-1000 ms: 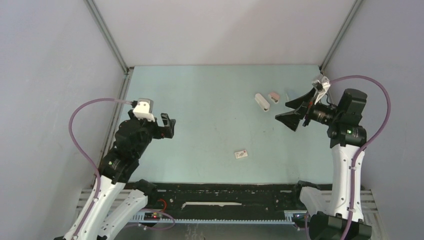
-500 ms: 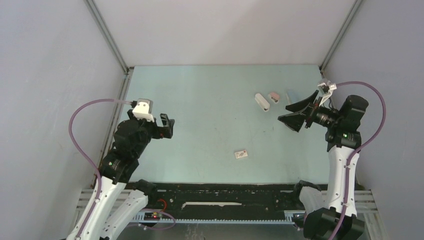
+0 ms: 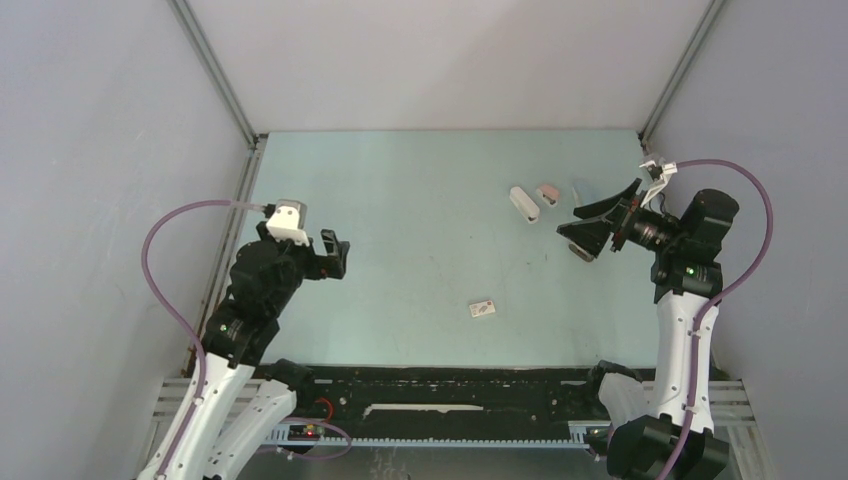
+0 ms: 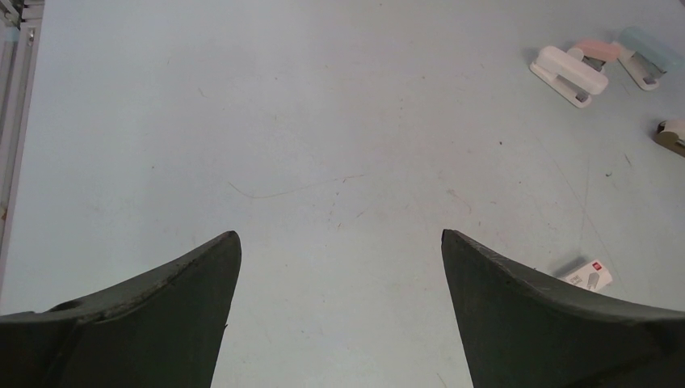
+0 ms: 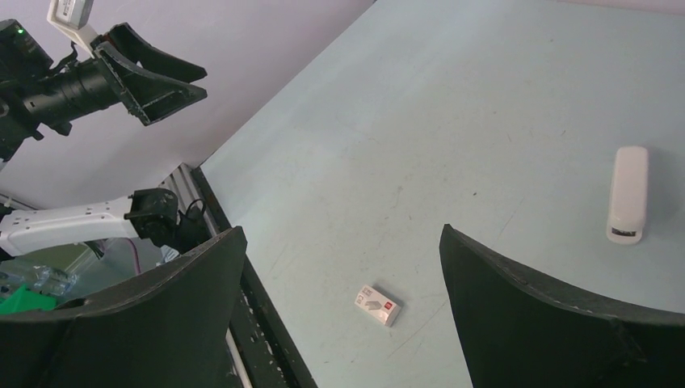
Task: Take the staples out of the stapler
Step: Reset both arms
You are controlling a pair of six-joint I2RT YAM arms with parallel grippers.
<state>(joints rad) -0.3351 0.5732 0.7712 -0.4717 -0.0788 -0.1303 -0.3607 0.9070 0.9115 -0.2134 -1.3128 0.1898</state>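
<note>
While both arms hang over the table (image 3: pixel 420 190), we note each gripper in turn.

Left gripper (image 3: pixel 335 252): fingers spread wide. In its wrist view (image 4: pixel 339 242) only bare table shows between the two dark tips. It sits over the left side of the table, well apart from everything lying on it.

Right gripper (image 3: pixel 592 226): fingers likewise spread wide, nothing between them but table and the small white box lying on it in its wrist view (image 5: pixel 343 234). It is held above the right side of the table and points leftward across it.

Just left of the right gripper lies a small cluster. The white stapler (image 3: pixel 524 204) lies flat and is also seen from the left wrist (image 4: pixel 568 71) and the right wrist (image 5: pixel 628 194). The pink stapler (image 3: pixel 547 192) sits just beside it on the far side (image 4: pixel 598 50). The pale blue stapler (image 4: pixel 644 65) comes next in line, closest to the right gripper. All three look closed.

A cream-coloured object (image 4: pixel 672 133) shows at the edge of the left wrist view; we cannot tell what it is.

The small white box (image 3: pixel 483 309) lies alone nearer the front edge, well apart from the cluster (image 5: pixel 377 305).

The staples are too small to pick out in any view. We cannot tell whether they are inside a stapler or on the table.
</note>
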